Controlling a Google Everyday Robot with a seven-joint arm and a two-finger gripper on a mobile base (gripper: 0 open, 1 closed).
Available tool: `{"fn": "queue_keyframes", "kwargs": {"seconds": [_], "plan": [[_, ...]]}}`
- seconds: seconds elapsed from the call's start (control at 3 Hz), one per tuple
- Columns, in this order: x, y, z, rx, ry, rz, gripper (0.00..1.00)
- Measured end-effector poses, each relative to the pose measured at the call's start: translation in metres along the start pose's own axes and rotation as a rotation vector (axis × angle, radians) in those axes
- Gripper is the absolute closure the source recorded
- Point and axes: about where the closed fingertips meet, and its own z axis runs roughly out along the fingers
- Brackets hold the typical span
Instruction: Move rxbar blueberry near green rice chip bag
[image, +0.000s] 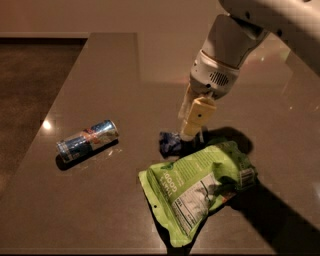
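The rxbar blueberry (170, 141) is a small dark blue crinkled wrapper lying on the brown table, just above the upper left edge of the green rice chip bag (200, 192). The bag is a large lime-green pouch lying flat with its white nutrition label up. My gripper (190, 134) hangs from the white arm and points down. Its tip is at the middle of the bar, just above the bag's top edge. The bar's middle is hidden behind the gripper.
A blue-and-silver drink can (87, 140) lies on its side at the left of the table (110, 75). The table's left edge runs diagonally beside a dark floor. The arm casts a dark shadow at the right of the bag.
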Motion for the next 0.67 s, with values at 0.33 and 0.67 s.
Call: {"fn": "queue_keyframes", "kwargs": {"seconds": [0.33,0.67], "plan": [[-0.0046,-0.0053,0.0006,0.021,-0.014,-0.002,0.0],[-0.0086,-0.0095,0.0011,0.038,-0.025,-0.003,0.0]]}}
